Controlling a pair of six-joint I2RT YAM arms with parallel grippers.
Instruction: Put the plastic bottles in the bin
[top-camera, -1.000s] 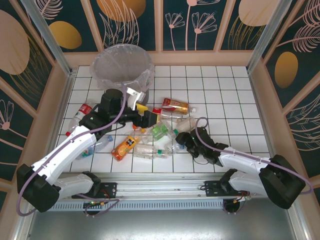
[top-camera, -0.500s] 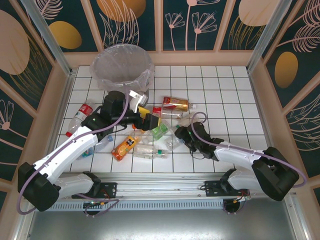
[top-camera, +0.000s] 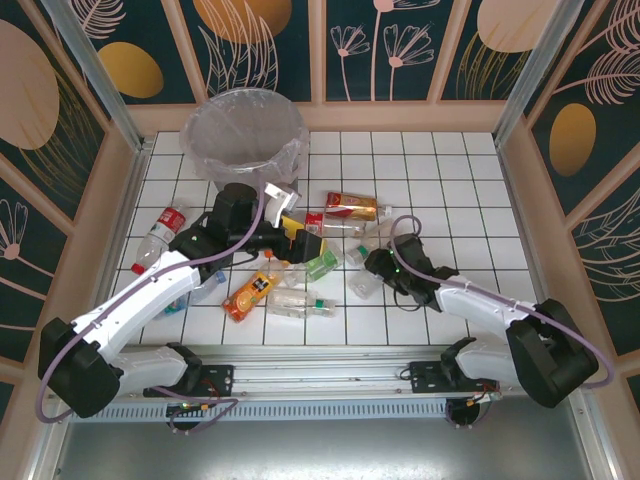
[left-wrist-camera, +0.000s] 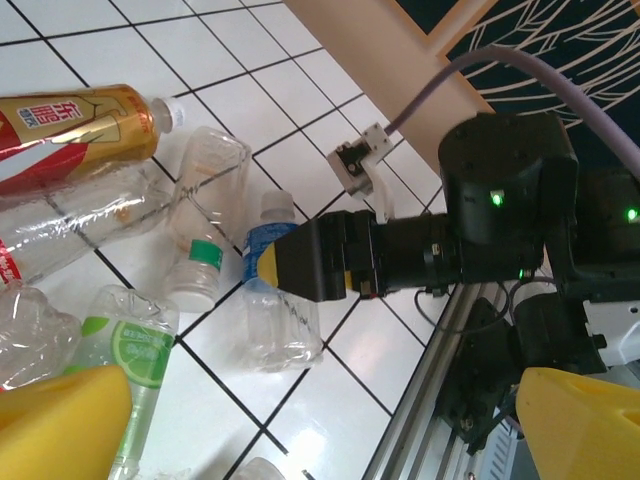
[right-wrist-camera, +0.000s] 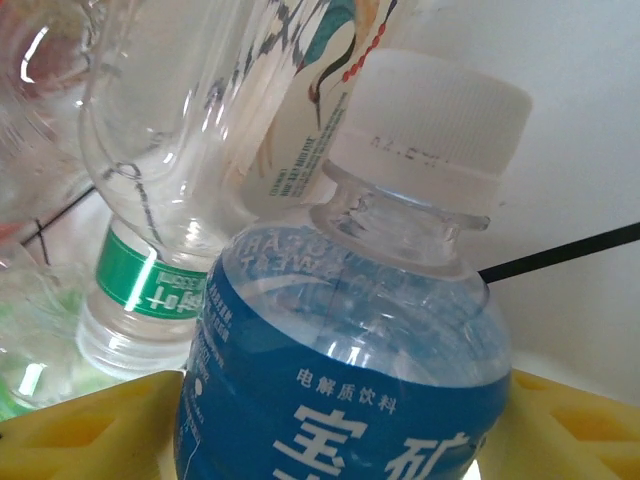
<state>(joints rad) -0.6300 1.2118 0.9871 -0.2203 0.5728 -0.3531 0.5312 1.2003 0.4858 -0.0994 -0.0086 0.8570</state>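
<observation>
Reaching further in than a second ago, the right claw straddles a blue-labelled bottle mid-tabletop, pinched or not I cannot tell; the left claw hangs spread, empty. Next I'd expect a squeeze, lift and carry to the single bin in the far-left corner; roughly ten bottles lie loose.

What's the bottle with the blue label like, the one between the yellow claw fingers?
The blue-label bottle is small, clear plastic, seemingly empty, with a white screw cap and white writing on its blue wrap. It lies on its side on the white tiled table. The right claw has its yellow fingers either side of it; whether they squeeze it is unclear. A green-banded clear bottle lies close beside it.
</observation>
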